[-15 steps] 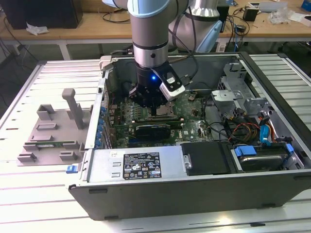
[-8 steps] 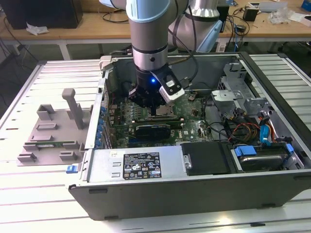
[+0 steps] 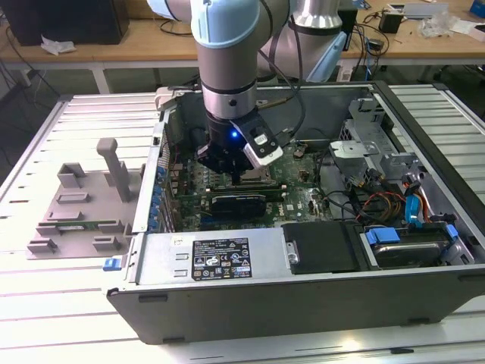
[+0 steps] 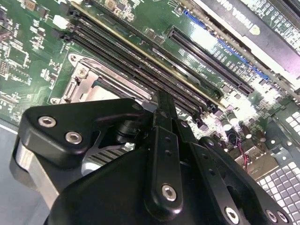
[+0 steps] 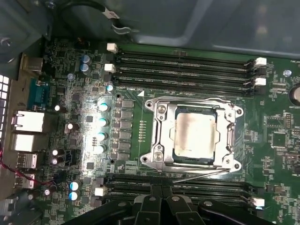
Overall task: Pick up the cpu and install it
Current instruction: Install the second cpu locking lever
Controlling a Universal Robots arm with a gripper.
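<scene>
My black multi-link pincer (image 3: 236,173) hangs inside the open grey metal computer case (image 3: 424,227), low over the green motherboard (image 3: 292,199). Its fingers are together; in the second wrist view the black links and bolts of the pincer (image 4: 161,105) are in view, and nothing is seen held in them.

The cpu (image 5: 194,133), a flat square chip with a shiny silver-grey top, lies seated in the dark square metal-framed socket (image 5: 154,136) on the motherboard (image 5: 281,154). The socket frame surrounds it on all four sides. A thin metal lever (image 5: 197,174) runs along the socket edge nearest my pincer (image 5: 161,204).

Relative to the socket:
- Black memory slots with white end clips (image 5: 187,70) lie in parallel rows on the far side.
- A second bank of black memory slots (image 5: 197,185) lies on the near side, between socket and pincer.
- A column of silver cylindrical capacitors (image 5: 102,129) stands beside it, toward the rear connector ports (image 5: 30,124).

In the exterior view, a black printed label (image 3: 220,258) sits on the silver power supply housing (image 3: 204,262) at the case's near edge; its text is too small to tell. A grey plastic fixture tray (image 3: 83,205) rests on the slatted aluminium worktop (image 3: 45,318), at the exterior view's left of the case.
</scene>
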